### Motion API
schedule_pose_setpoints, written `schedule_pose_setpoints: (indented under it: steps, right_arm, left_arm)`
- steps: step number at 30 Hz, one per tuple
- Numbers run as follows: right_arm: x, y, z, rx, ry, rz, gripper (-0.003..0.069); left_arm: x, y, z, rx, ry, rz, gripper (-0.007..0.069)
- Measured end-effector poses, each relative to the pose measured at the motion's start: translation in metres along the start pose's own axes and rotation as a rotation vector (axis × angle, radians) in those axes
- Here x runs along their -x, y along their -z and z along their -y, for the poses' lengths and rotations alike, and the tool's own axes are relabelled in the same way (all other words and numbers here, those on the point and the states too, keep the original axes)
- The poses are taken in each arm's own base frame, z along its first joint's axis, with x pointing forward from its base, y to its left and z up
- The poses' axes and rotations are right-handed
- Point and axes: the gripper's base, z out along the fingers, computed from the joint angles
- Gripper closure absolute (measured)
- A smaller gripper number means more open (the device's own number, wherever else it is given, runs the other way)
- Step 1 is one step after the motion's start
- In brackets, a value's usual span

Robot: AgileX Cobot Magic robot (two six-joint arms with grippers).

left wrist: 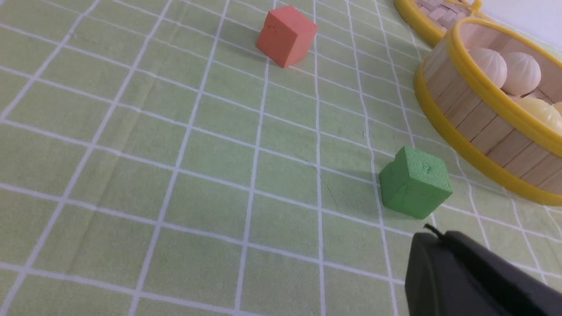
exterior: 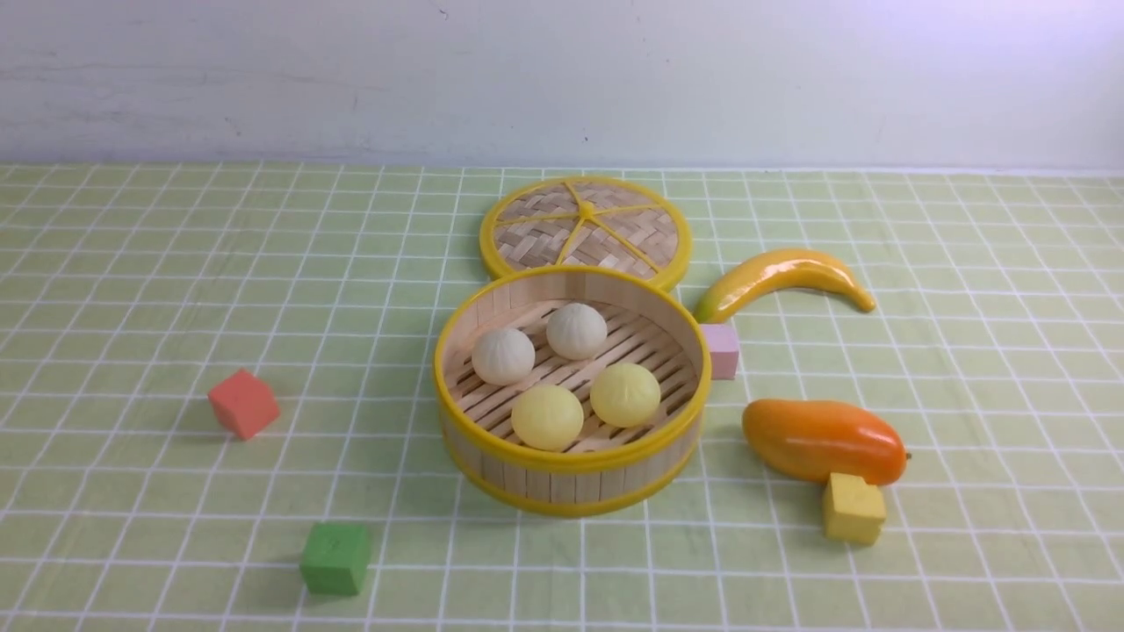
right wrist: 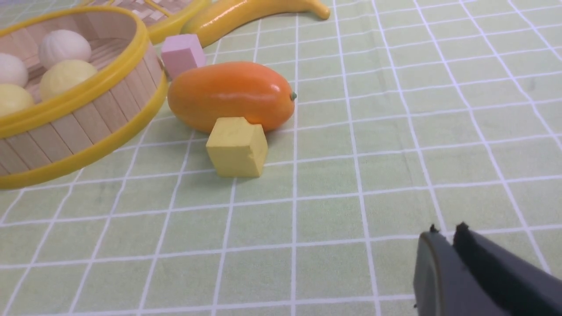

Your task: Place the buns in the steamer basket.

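The steamer basket (exterior: 571, 478) stands at the table's middle. Inside it lie two off-white buns (exterior: 503, 355) (exterior: 577, 331) at the back and two pale yellow buns (exterior: 547, 418) (exterior: 624, 394) at the front. The basket (left wrist: 478, 127) and its buns also show in the left wrist view, and in the right wrist view (right wrist: 88, 123). Neither arm shows in the front view. My left gripper (left wrist: 434, 237) is shut and empty, low over the cloth near the green cube (left wrist: 415, 182). My right gripper (right wrist: 445, 232) is shut and empty, over bare cloth away from the yellow cube (right wrist: 237, 147).
The woven lid (exterior: 586, 230) lies flat behind the basket. A banana (exterior: 781, 276), pink cube (exterior: 722, 349), orange mango (exterior: 823, 439) and yellow cube (exterior: 853, 508) lie right of the basket. A red cube (exterior: 243, 403) and green cube (exterior: 335, 557) lie left.
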Motion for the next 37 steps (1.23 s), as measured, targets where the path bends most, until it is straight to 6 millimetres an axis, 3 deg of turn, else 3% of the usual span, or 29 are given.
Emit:
schedule_pose_setpoints:
  steps: [37]
  right_arm:
    - [0.0001,0.0,0.0,0.0,0.0,0.001,0.0589]
  left_arm:
    - [0.0001,0.0,0.0001,-0.001,0.005,0.001,0.0638]
